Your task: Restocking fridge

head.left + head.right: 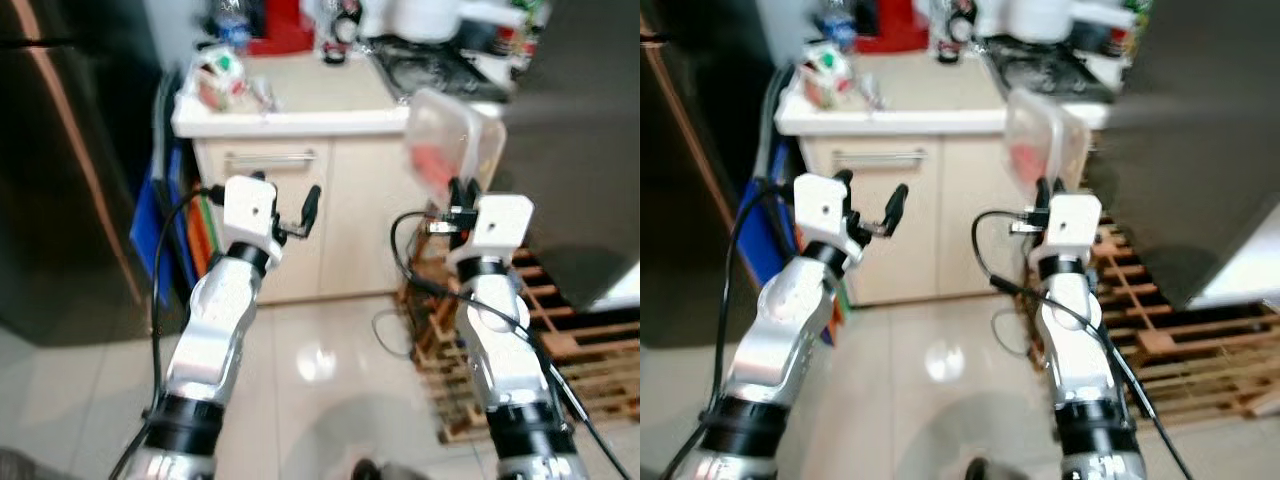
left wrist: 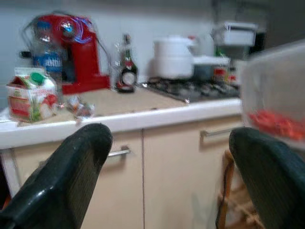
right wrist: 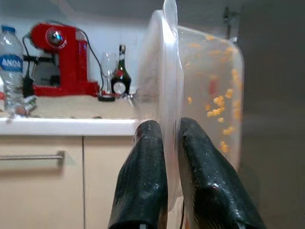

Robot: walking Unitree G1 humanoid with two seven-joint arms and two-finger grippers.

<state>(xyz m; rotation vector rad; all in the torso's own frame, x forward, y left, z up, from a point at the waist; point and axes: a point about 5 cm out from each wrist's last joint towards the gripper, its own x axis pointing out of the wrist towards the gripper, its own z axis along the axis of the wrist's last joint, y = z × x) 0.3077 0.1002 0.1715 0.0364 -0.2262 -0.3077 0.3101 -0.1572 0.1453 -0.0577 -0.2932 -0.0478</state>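
A: Where's the food container (image 1: 447, 145)?
B: At one o'clock, held upright on edge; the right gripper (image 3: 172, 143) pinches its rim.
A: Secure?
B: I'd judge it light, stiff and slick. Gripping nearer the corner would steady it.
A: The left gripper (image 1: 292, 212)?
B: Spread wide, empty, at eleven o'clock.

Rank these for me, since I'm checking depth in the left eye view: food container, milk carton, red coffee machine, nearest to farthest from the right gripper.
1. Food container: clamped on edge in the right gripper.
2. Milk carton: on the counter's near left corner, across from the gripper.
3. Red coffee machine: at the counter's back, by the wall.
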